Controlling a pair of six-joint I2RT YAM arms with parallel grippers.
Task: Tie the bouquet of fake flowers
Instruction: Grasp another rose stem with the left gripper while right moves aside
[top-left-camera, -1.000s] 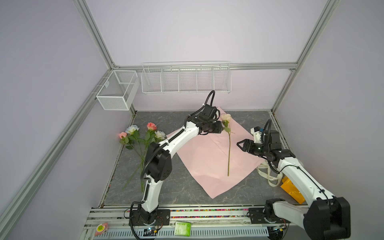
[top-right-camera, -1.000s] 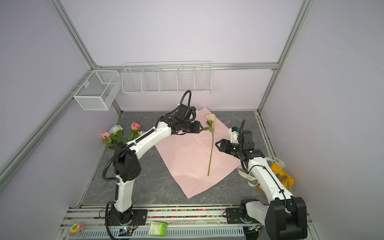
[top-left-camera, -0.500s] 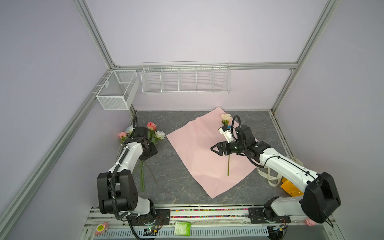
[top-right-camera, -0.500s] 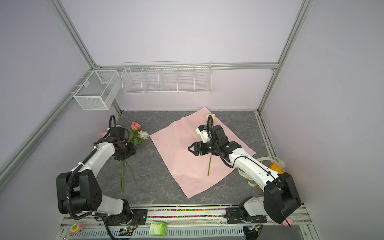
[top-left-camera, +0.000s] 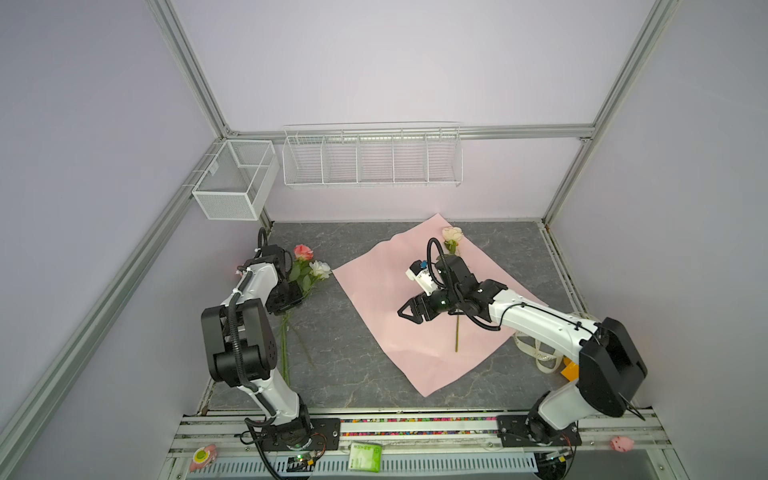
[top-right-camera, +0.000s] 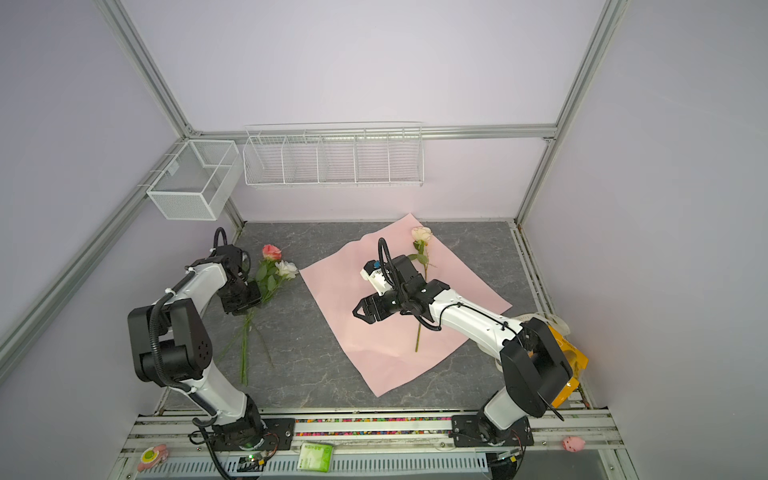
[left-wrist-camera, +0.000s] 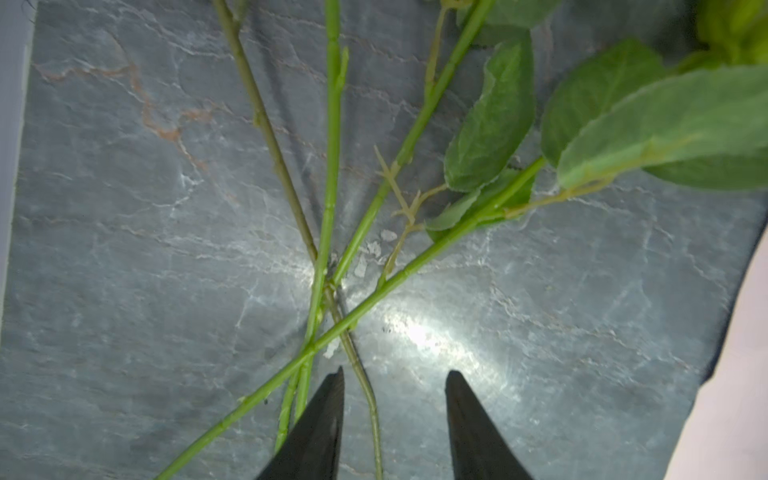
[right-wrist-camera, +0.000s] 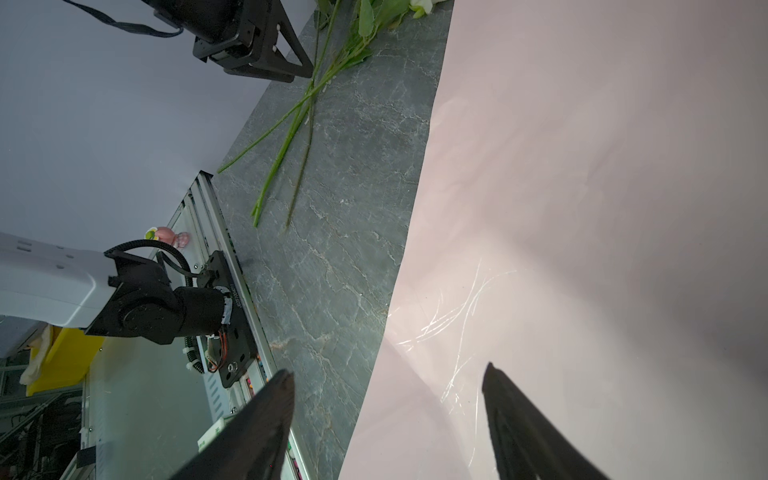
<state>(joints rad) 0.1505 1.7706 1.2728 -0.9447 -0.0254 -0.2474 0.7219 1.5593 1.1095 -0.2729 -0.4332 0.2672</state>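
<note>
1. Since one second ago the left arm has gone away from the single rose (top-left-camera: 452, 235) and now stands at the left side. The right arm has come from the right edge to a place over the pink paper (top-left-camera: 374, 291).
2. The surface (top-left-camera: 345, 365) is dark grey with pale veins, like stone. The paper lies on its middle, turned like a diamond, with one corner near the back wall.
3. The bunch of fake flowers (top-left-camera: 305, 274) lies on the left part of the surface, near the left wall. A pink head and a white head point to the back. In the left wrist view the thin green stems (left-wrist-camera: 328, 208) cross one another.
4. The single rose lies flat on the paper, with its cream head toward the back.
5. The left hand (top-left-camera: 286, 297) is low over the crossed stems. Its fingers (left-wrist-camera: 320, 432) stand apart and one stem runs between them without being squeezed, so it is not yet grasped.
6. The right hand (top-left-camera: 409, 312) hangs over the paper, near its left edge. It is spread wide with nothing in it.
7. The walls are pale lilac, with metal posts in the corners. A long wire rack (top-left-camera: 372, 156) hangs on the back wall and a mesh basket (top-left-camera: 232, 187) at the left corner.
8. A metal rail (top-left-camera: 415, 428) at the front carries both arm bases, with a green packet (top-left-camera: 365, 456) before it. Right of the paper lie a cream ribbon (top-left-camera: 540, 353) and a yellow thing (top-right-camera: 569, 353), half hidden by the right arm.
</note>
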